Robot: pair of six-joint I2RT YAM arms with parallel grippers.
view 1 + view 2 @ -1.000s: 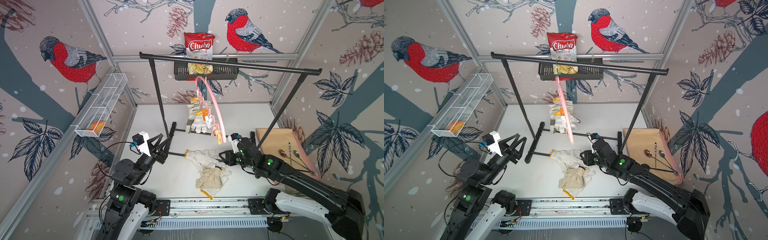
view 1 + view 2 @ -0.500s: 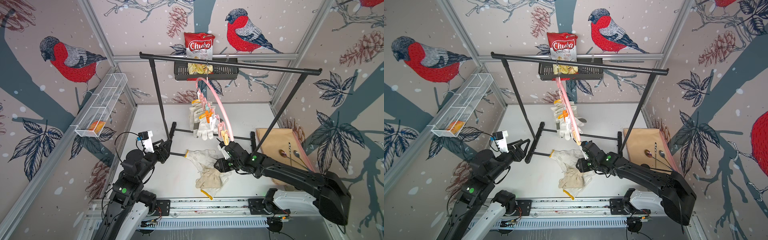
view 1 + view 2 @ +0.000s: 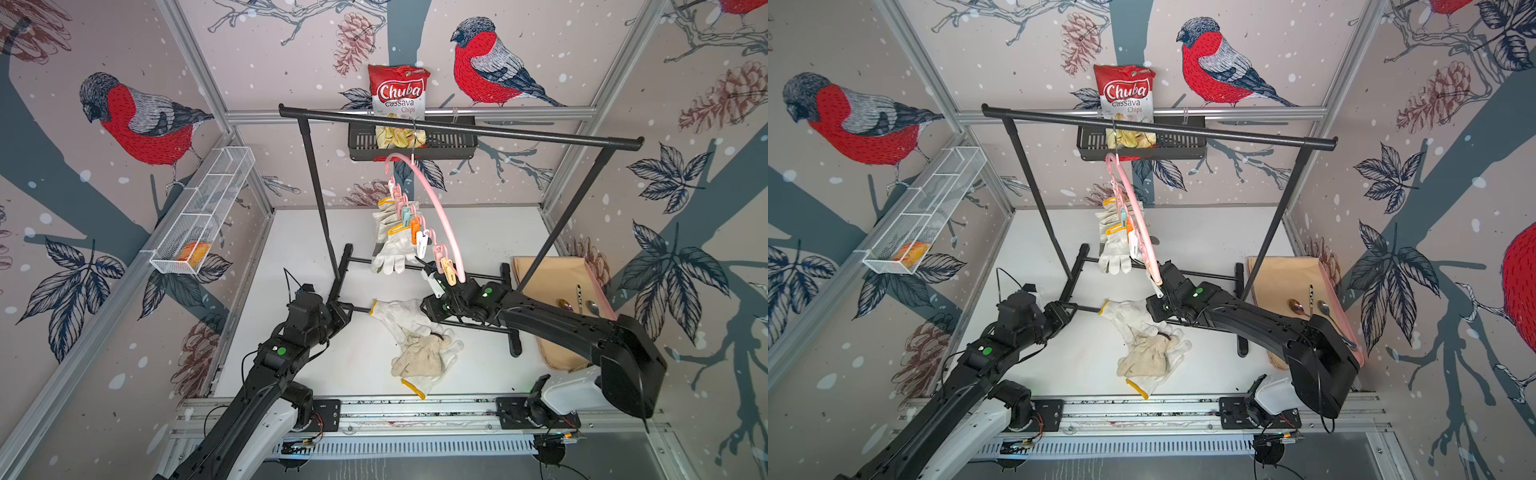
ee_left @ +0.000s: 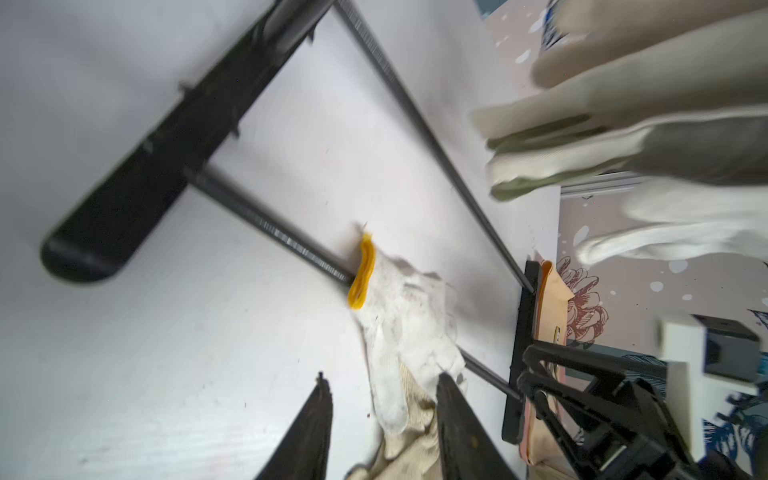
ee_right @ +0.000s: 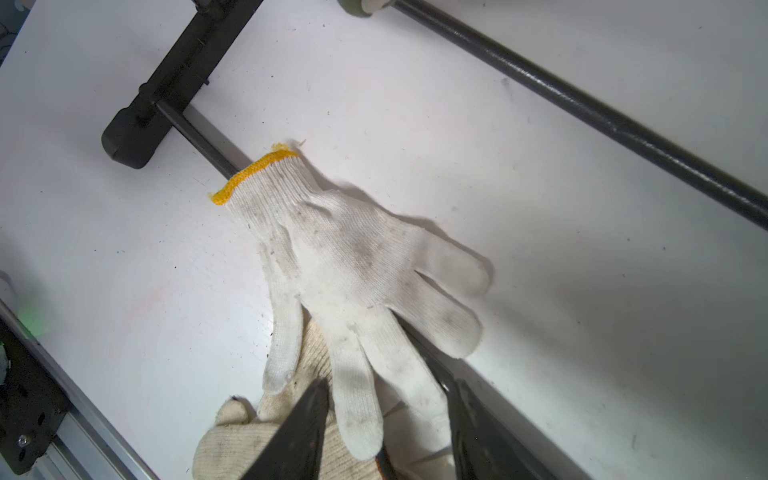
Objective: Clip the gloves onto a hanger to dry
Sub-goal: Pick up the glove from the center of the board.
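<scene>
Knitted glove (image 5: 353, 266) lies in the middle of the bench (image 3: 353, 365), cuff (image 5: 253, 174) toward its left edge and the other end under the nearer right gripper (image 5: 388, 388), whose jaws are spread. The left gripper (image 4: 382, 376), likewise spread and empty, faces the cuff.

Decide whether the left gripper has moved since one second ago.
Yes: the left gripper has dropped and advanced past the rack foot towards the glove.

Left arm (image 3: 270, 365) stretches forward and low, left gripper (image 4: 382, 380) angled down, jaws parted. Right arm (image 3: 561, 328) lies long across toward the middle, right gripper (image 5: 386, 386) low as well, jaws standing apart.
</scene>
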